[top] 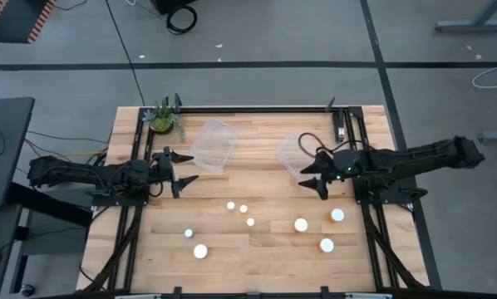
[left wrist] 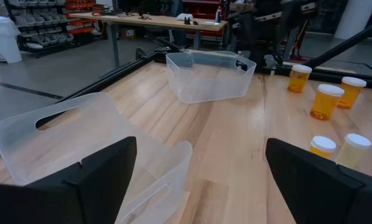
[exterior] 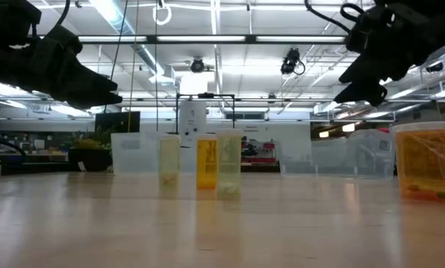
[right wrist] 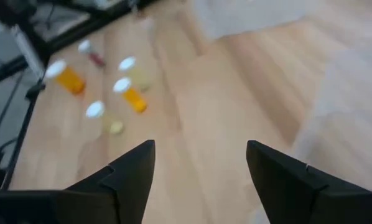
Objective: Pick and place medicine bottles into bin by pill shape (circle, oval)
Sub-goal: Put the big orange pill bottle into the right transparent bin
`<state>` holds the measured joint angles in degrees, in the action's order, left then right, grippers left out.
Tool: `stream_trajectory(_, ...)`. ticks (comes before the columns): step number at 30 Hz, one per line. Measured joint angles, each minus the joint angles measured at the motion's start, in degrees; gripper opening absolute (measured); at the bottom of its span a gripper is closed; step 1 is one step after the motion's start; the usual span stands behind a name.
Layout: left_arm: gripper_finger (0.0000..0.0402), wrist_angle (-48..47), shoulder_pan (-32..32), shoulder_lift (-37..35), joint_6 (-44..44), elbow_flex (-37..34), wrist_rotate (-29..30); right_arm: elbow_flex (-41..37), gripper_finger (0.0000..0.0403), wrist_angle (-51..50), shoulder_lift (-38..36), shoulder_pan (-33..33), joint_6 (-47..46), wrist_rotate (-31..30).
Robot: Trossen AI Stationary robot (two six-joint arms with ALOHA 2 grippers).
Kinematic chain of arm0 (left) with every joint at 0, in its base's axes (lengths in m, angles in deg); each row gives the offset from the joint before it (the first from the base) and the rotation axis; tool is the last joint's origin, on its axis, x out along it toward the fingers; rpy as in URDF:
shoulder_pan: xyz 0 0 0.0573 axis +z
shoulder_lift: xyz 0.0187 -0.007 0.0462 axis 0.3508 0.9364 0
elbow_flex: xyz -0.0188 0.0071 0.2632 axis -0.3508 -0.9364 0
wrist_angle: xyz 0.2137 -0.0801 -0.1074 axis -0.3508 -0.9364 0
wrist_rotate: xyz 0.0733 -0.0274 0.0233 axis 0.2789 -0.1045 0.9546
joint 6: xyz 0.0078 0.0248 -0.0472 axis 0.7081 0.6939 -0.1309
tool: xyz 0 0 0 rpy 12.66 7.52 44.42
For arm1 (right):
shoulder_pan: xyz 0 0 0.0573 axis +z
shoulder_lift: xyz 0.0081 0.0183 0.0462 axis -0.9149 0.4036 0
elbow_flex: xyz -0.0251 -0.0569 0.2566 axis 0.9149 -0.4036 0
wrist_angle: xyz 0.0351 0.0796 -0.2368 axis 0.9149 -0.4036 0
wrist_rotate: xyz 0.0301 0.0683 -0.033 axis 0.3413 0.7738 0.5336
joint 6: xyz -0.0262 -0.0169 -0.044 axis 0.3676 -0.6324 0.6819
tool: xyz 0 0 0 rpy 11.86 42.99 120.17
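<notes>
On pale wood, round-capped bottles point(top: 301, 224) stand; both hands point(top: 180, 172) point(top: 312, 176) gape, empty.

I work in a lab-like workshop: my butcher-block table point(top: 257, 249) stands on a grey concrete floor point(top: 257, 33) marked with black tape, under long ceiling lights point(exterior: 230, 39), with parts shelves point(left wrist: 46, 25) and a cluttered workbench point(left wrist: 155, 20) beyond.
</notes>
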<state>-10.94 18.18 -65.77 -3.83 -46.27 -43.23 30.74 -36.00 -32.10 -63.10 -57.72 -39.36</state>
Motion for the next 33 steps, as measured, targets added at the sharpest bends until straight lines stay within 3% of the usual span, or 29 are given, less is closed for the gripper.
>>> stream_trajectory(4, 0.0369, 0.0, 0.0, 0.0, 0.0, 0.0, 0.0, 5.4, 0.0257, -3.1, 6.7, 6.3, -2.8, -2.6)
stream_trajectory(9, 0.0369, 0.0, 0.0, 0.0, 0.0, 0.0, 0.0, 14.0, 0.0257, -12.9, 16.4, 13.7, -5.8, -10.7)
stream_trajectory(15, 0.0369, 0.0, 0.0, 0.0, 0.0, 0.0, 0.0, 25.4, 0.0257, -23.4, 27.3, 19.7, -9.2, -15.0)
stream_trajectory(25, 0.0369, 0.0, 0.0, 0.0, 0.0, 0.0, 0.0, 40.6, 0.0257, -32.3, 42.3, 25.7, -14.5, -18.9)
stream_trajectory(33, 0.0369, 0.0, 0.0, 0.0, 0.0, 0.0, 0.0, 43.7, 0.0258, -34.0, 48.8, 27.1, -19.2, -15.6)
